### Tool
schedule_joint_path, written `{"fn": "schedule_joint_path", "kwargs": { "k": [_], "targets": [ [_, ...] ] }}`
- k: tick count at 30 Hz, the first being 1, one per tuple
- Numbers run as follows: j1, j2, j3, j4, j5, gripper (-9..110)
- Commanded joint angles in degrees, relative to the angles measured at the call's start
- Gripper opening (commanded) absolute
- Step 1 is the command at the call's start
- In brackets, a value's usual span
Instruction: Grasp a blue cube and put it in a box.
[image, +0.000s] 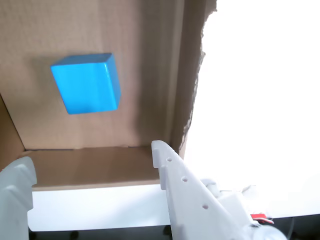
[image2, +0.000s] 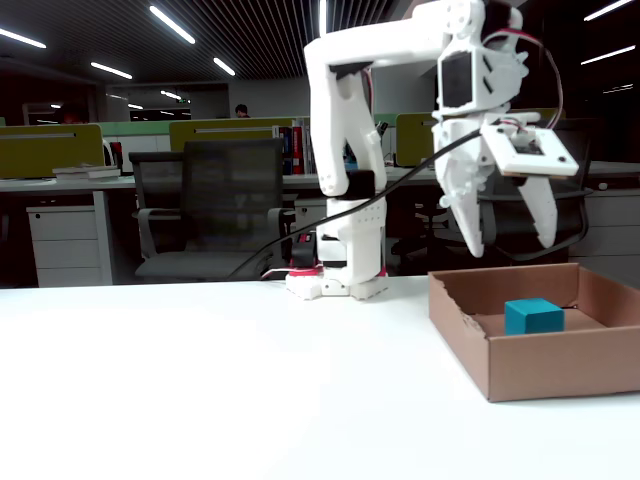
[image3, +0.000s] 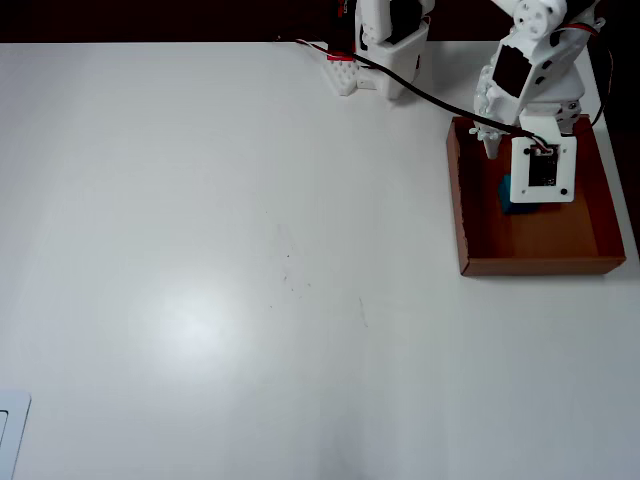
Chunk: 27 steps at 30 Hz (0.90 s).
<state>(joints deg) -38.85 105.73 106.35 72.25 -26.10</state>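
The blue cube (image: 87, 84) rests on the floor of the brown cardboard box (image: 145, 60), apart from its walls. In the fixed view the cube (image2: 533, 316) shows over the box's near wall (image2: 560, 365). My gripper (image2: 512, 245) hangs above the box, directly over the cube, fingers pointing down and open with nothing between them. In the wrist view both white fingers of the gripper (image: 90, 157) frame the lower edge, spread wide. In the overhead view the wrist covers most of the cube (image3: 506, 194) inside the box (image3: 463, 200).
The box's torn edge (image: 197, 75) runs along its right side in the wrist view. The arm's base (image3: 375, 70) stands at the table's far edge, with a black cable (image3: 430, 100) running to the wrist. A white object (image3: 10, 430) sits at the table's lower left corner.
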Motion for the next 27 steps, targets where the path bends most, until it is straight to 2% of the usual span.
{"fn": "schedule_joint_path", "kwargs": {
  "k": [1,8,14,27],
  "targets": [
    [1.0,7.4,1.7,0.6,-1.5,30],
    [3.9,19.0,9.0,0.1,-5.4,29],
    [5.4,30.2,18.8,-6.9,-10.5,29],
    [4.0,42.5,36.5,-24.6,-10.5,28]
  ]
}}
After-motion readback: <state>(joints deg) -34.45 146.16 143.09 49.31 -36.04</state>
